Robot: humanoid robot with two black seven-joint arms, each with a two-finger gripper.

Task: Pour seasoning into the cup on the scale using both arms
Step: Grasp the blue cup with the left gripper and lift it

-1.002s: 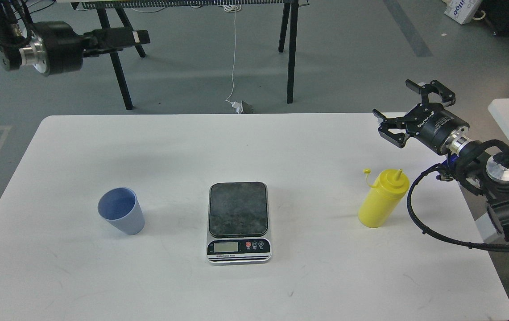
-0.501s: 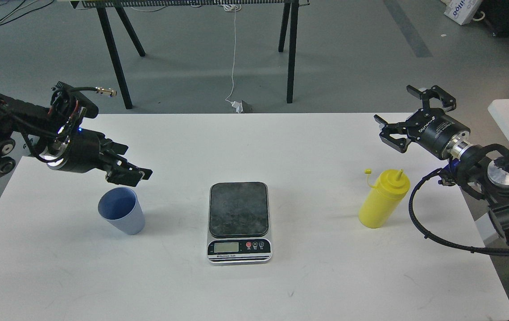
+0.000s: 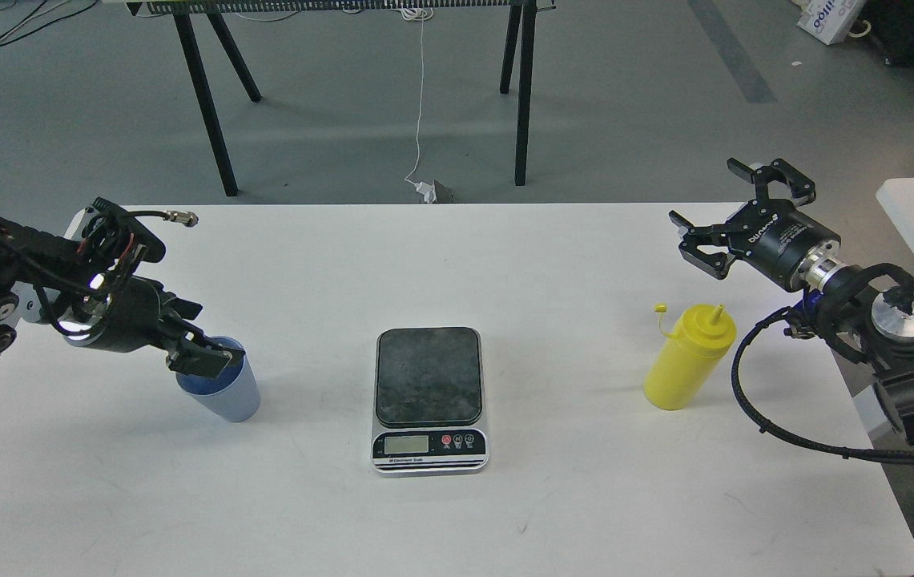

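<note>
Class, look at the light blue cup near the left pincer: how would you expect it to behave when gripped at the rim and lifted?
The cup looks like thin plastic and seems empty, so probably light and easy to lift. It stands on its narrow end, wide mouth up, so a sideways nudge from the left pincer may tip it. Its thin rim might flex under a hard squeeze.

The left gripper point(image 3: 204, 361) hangs low, angled down to the right. The right gripper point(image 3: 733, 210) is raised, jaws spread wide.

light blue tapered plastic cup point(image 3: 224, 394): matt | yellow plastic squeeze bottle point(image 3: 686, 357): smooth, slight sheen | flat digital scale point(image 3: 428, 397): dark mottled platform, silver edge | white bench point(image 3: 569, 264): smooth, matt, scuffed
</note>
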